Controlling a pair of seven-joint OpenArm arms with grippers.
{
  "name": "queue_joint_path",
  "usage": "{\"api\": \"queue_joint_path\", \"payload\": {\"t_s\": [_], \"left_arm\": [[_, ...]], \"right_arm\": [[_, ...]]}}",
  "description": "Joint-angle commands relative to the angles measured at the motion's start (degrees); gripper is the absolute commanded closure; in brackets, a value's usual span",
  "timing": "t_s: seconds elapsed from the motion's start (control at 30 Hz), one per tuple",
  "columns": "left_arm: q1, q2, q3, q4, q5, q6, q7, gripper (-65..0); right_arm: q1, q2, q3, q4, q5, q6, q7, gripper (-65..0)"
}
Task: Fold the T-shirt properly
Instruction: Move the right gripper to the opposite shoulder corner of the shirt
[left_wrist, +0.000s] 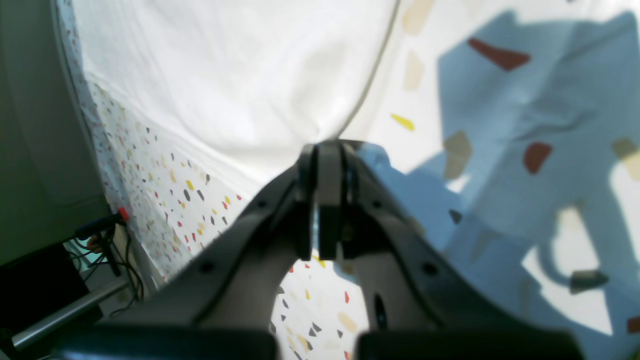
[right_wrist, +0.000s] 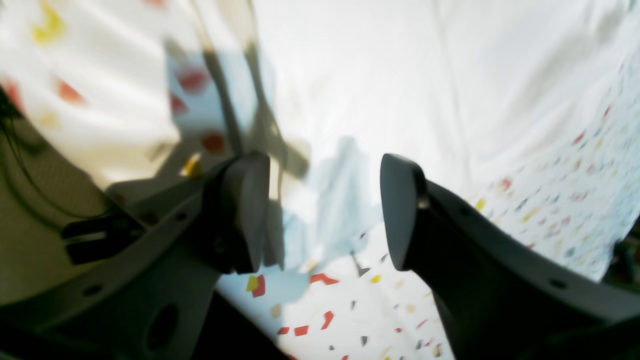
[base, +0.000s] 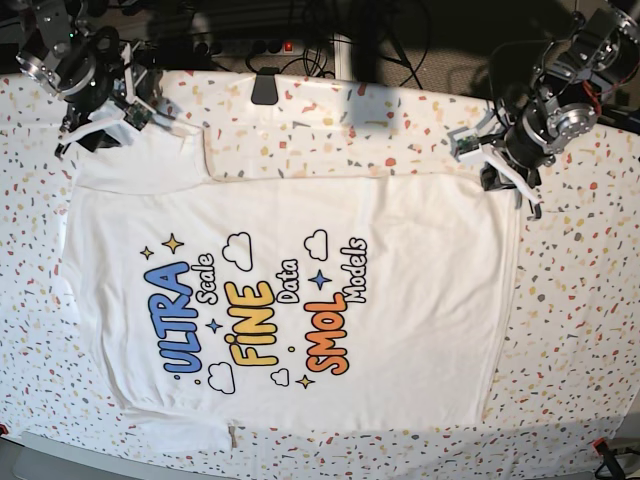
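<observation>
the left gripper (left_wrist: 327, 150) pinched the t-shirt (base: 400, 260) hem corner; the right gripper (right_wrist: 320, 210) gaped empty near a sleeve, needing a grasp first.

The base view looks straight down from high above on the whole T-shirt (base: 290, 300) and speckled table (base: 580, 330). Each wrist view sits low and close behind its own gripper, blurred, facing white cloth that is probably the shirt edges seen overhead.
</observation>
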Motion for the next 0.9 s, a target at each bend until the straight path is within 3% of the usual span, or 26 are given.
{"api": "queue_joint_path", "payload": {"t_s": [0.0,0.07,0.23,0.6,0.87], "left_arm": [[-0.3,-0.8,-0.4,0.9,0.0,0.9,0.0,0.0],[-0.3,-0.8,-0.4,0.9,0.0,0.9,0.0,0.0],[-0.3,-0.8,-0.4,0.9,0.0,0.9,0.0,0.0],[-0.3,-0.8,-0.4,0.9,0.0,0.9,0.0,0.0],[-0.3,-0.8,-0.4,0.9,0.0,0.9,0.0,0.0]], "right_arm": [[0.2,0.8,0.5,2.3,0.3,-0.5,0.2,-35.5],[0.0,0.8,0.5,4.1,1.2,-0.2,-1.6,-35.5],[0.0,0.8,0.5,4.6,9.2,6.0,-2.4,-35.5],[0.2,0.8,0.5,0.4,8.6,6.0,-1.9,-35.5],[0.2,0.9,0.5,-1.4,1.0,4.7,0.2,-35.5]]}}
